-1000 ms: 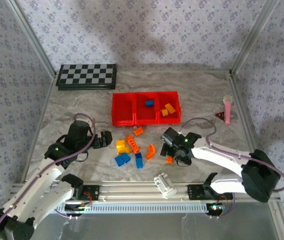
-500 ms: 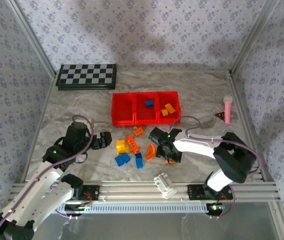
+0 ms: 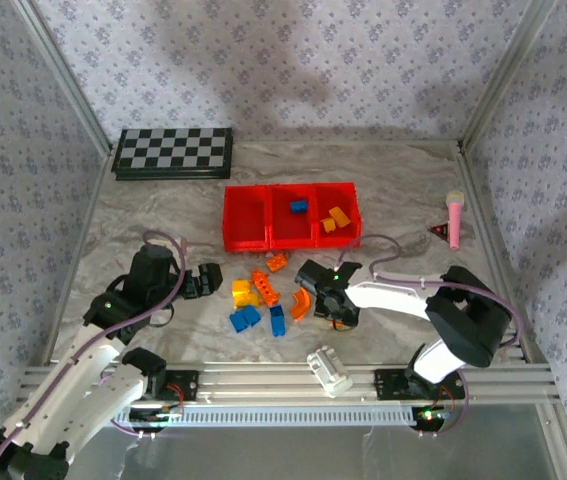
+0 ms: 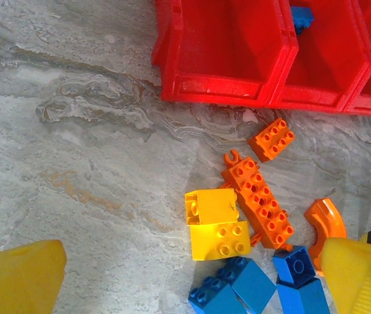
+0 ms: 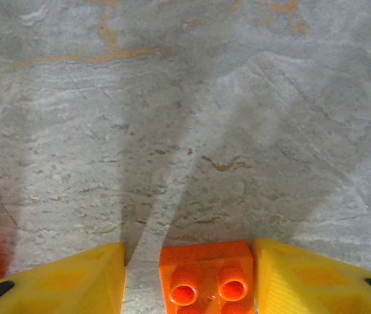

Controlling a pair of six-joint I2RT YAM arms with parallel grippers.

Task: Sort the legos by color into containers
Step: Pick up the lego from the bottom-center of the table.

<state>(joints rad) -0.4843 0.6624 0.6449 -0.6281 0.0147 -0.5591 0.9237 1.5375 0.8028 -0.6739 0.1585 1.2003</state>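
Three joined red containers (image 3: 263,245) sit mid-table; a blue lego (image 3: 298,207) lies in the middle one and orange ones (image 3: 336,218) in the right one. Loose legos lie in front: yellow (image 4: 214,222), a long orange (image 4: 258,199), blue (image 4: 237,288), a small orange (image 4: 271,139) and a curved orange (image 3: 301,304). My left gripper (image 3: 208,280) hovers wide open left of the pile, fingers (image 4: 15,278) empty. My right gripper (image 3: 335,310) is low over the table, and in the right wrist view (image 5: 190,252) it straddles a small orange brick (image 5: 206,275). Its right finger touches the brick; a gap remains on the left.
A checkerboard (image 3: 173,152) lies at the back left. A pink microphone toy (image 3: 454,215) and a small red piece (image 3: 437,232) are at the right. A white ribbed cylinder (image 3: 329,369) rests by the metal rail (image 3: 263,385) at the near edge.
My right gripper slid left to the small orange brick and its jaws have narrowed around it. The left arm has barely moved and stays open.
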